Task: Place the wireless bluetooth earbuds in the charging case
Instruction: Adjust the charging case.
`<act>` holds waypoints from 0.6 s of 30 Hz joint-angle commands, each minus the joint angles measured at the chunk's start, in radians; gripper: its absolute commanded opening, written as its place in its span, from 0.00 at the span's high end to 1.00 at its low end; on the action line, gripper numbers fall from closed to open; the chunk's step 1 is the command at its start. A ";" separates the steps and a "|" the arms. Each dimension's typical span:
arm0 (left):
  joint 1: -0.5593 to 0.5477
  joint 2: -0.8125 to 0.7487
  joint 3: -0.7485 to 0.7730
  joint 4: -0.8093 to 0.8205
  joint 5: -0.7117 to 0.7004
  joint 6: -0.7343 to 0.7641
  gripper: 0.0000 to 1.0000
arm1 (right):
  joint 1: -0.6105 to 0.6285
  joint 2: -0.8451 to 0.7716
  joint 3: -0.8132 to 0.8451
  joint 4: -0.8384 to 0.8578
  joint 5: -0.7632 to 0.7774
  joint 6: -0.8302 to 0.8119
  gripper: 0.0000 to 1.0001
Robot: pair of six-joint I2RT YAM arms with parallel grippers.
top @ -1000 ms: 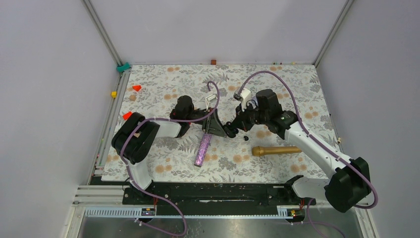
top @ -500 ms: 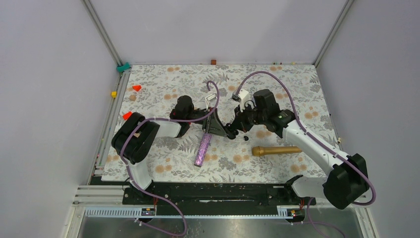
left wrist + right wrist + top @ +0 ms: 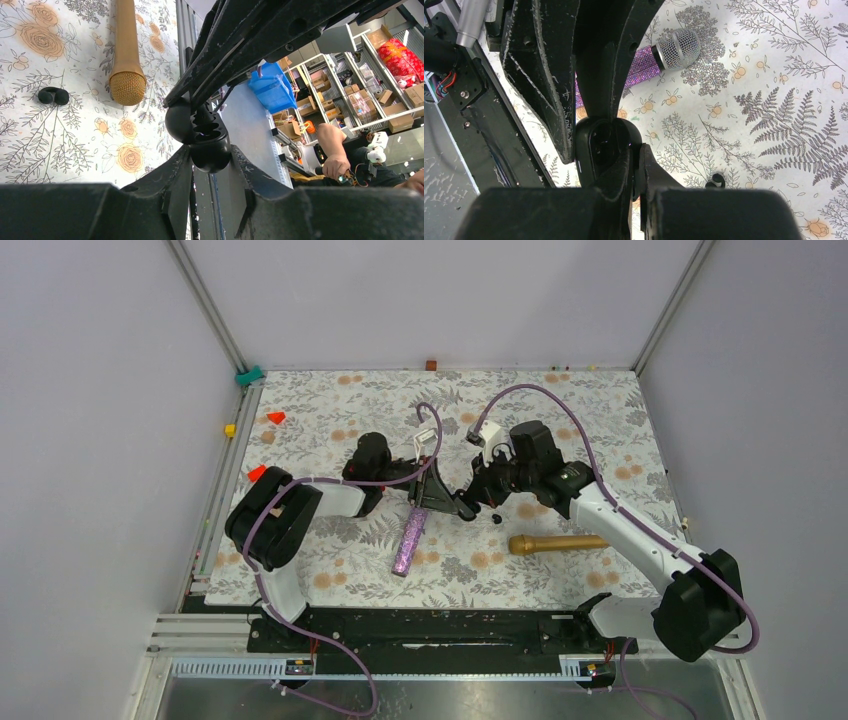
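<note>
- Left gripper (image 3: pixel 210 153): I see both fingers pressed against opposite sides of the charging case (image 3: pixel 206 144), with no gap between finger and case. The case is clamped and held off the cloth.
- Right gripper (image 3: pixel 636 161): the jaws are drawn in to a sliver and meet the left jaws tip to tip. They are closed on the edge of the same case, on its upper rounded half (as the left wrist view shows it).
- Charging case: black and rounded, sitting directly between the two sets of jaws, with its hollow interior facing the left wrist camera.
- Wireless bluetooth earbuds (image 3: pixel 54 95): two small black buds lying on the floral cloth (image 3: pixel 330 430), apparently touching each other. They are outside both jaws and near the right ones, between those jaws and the head of the gold microphone (image 3: pixel 126 60).
- Purple microphone (image 3: pixel 649 65): it lies on the cloth, its silver head near the left jaws and its handle running away toward the arm bases.
</note>
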 commanded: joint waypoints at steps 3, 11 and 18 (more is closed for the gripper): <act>0.003 -0.035 0.016 0.048 -0.004 0.013 0.76 | 0.011 -0.015 0.040 0.022 0.019 -0.006 1.00; 0.004 -0.041 0.022 -0.026 -0.022 0.059 0.50 | 0.011 -0.033 0.037 0.029 0.049 0.009 1.00; 0.005 -0.048 0.039 -0.143 -0.049 0.141 0.52 | 0.013 -0.044 0.037 0.039 0.116 0.035 1.00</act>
